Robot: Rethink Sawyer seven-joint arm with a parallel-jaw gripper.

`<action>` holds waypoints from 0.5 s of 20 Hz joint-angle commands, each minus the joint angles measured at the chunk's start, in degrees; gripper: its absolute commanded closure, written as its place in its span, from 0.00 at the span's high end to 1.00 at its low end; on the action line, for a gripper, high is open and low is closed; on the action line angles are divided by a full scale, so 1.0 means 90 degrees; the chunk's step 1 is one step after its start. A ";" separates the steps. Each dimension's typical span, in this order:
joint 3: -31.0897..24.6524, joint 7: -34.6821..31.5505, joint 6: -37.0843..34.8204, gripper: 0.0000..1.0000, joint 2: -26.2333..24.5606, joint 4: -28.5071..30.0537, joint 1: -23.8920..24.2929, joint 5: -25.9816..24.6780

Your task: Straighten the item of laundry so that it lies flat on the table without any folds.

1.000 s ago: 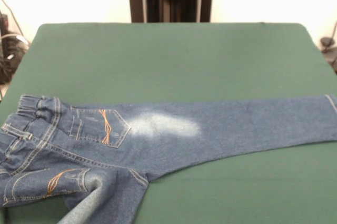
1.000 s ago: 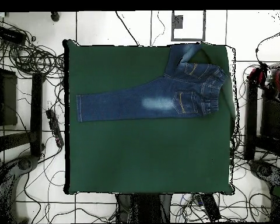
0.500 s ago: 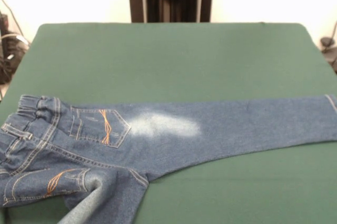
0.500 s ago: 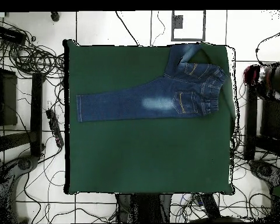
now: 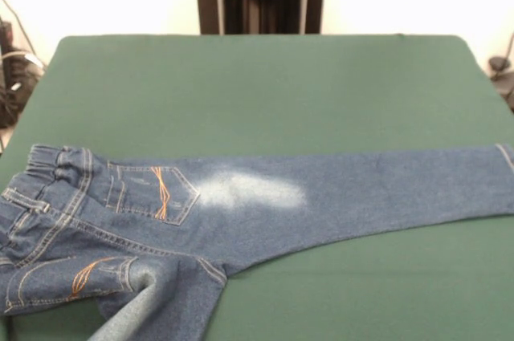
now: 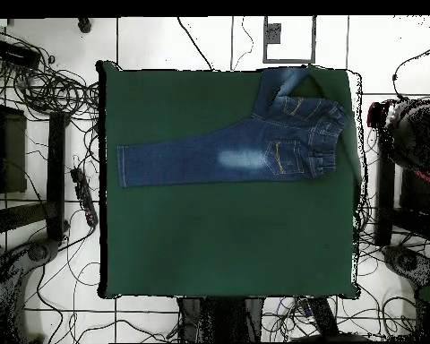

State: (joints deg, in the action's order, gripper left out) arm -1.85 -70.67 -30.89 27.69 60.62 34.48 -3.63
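Unchanged over the last second: jeans [image 5: 241,205] on table [image 5: 257,92], one leg flat, other bunched at the edge. Gripper absent from the front view and can't be made out in the overhead view, so cannot tell finger state or give places relative to it. Straightening judged outstanding.

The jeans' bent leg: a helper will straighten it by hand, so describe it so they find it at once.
On the green table lie small blue jeans. In the overhead view, one leg stretches flat toward the left edge. The other leg turns up from the seat to the table's top edge, unlike its straight neighbour.
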 commanded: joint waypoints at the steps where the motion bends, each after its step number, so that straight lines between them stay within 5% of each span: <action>1: -0.0162 -0.1916 0.0034 1.00 -0.0829 0.0316 -0.0332 0.0412; 4: -0.0259 -0.1604 -0.0541 1.00 -0.1205 -0.0406 -0.0152 0.0586; 10: 0.0243 -0.1702 -0.1873 1.00 -0.3014 -0.3407 -0.0250 0.0659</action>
State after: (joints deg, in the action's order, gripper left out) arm 0.19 -70.67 -35.32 15.28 47.00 34.58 -0.26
